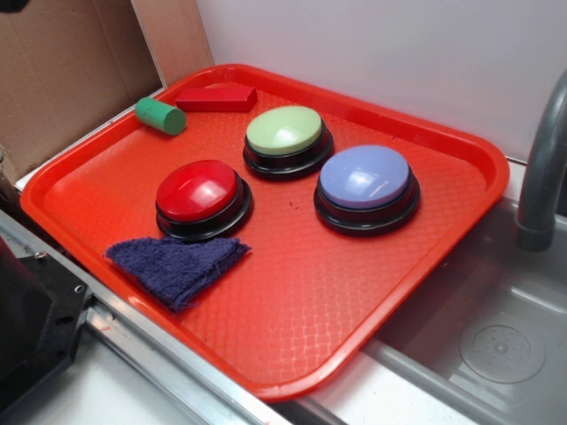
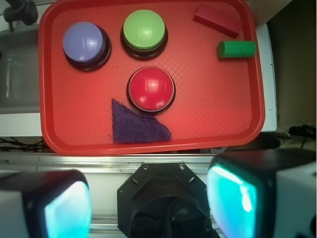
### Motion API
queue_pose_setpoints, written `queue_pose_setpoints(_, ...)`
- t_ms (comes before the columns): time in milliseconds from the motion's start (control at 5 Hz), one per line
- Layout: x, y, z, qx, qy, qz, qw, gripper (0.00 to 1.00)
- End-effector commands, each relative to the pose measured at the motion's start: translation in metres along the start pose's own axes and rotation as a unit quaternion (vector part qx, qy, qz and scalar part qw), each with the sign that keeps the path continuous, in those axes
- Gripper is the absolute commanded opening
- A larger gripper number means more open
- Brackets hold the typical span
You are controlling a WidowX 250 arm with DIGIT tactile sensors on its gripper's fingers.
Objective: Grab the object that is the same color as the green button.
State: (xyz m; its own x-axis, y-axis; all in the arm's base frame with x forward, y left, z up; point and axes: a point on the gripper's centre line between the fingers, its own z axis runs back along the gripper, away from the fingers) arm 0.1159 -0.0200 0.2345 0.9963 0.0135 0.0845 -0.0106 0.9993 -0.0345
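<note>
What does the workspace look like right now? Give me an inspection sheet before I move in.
Surface: red tray, textured, lying flat beside a sink.
Job's things: green cylinder on its side near a tray corner, apart from the green button.
Clutter: red block close to the cylinder; red button; lavender button; purple cloth touching the red button's base.
Gripper: gripper open, well short of the tray, holding nothing.
Cables: dark wires at the tray's edge.
Surroundings: grey faucet, cardboard, white wall.
</note>
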Motion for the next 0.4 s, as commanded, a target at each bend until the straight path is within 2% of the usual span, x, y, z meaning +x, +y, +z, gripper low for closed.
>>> queue_pose_setpoints(0,0.0,0.0,0.0,0.0,0.0,0.0,1.0,1.0)
queue_pose_setpoints(200,0.009,0.0096,-0.0058,-0.014,-0.011,0.055,0.998,1.0)
